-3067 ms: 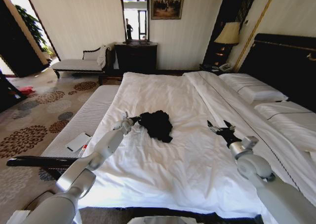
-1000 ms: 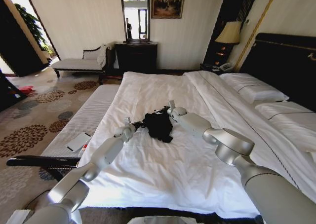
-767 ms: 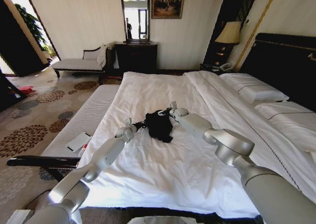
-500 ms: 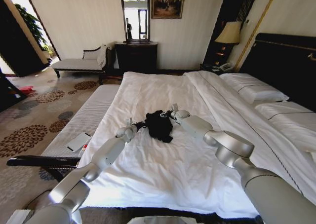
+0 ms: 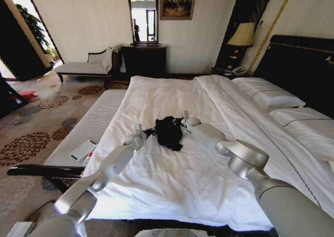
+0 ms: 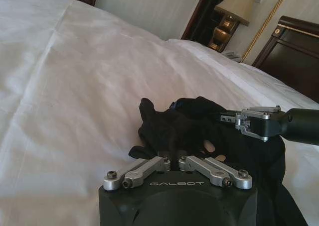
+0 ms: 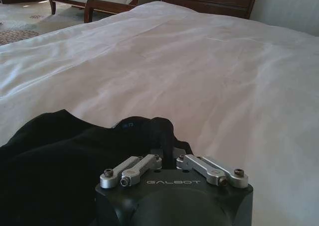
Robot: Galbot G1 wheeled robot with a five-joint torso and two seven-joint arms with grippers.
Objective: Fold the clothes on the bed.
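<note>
Both tools are pinched onto cloth: the left tool [image 5: 150, 130] grips one edge of the black T-shirt [image 5: 168, 131], and the right tool [image 5: 177, 124] grips the opposite edge. Between them the shirt lies bunched on the white duvet of the bed [image 5: 172, 179]. No fold is made yet; spreading it flat likely comes first.

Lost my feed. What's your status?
Left gripper shut on T-shirt. Right gripper shut on its other side. T-shirt bunched on bed. Nothing in the way.
</note>
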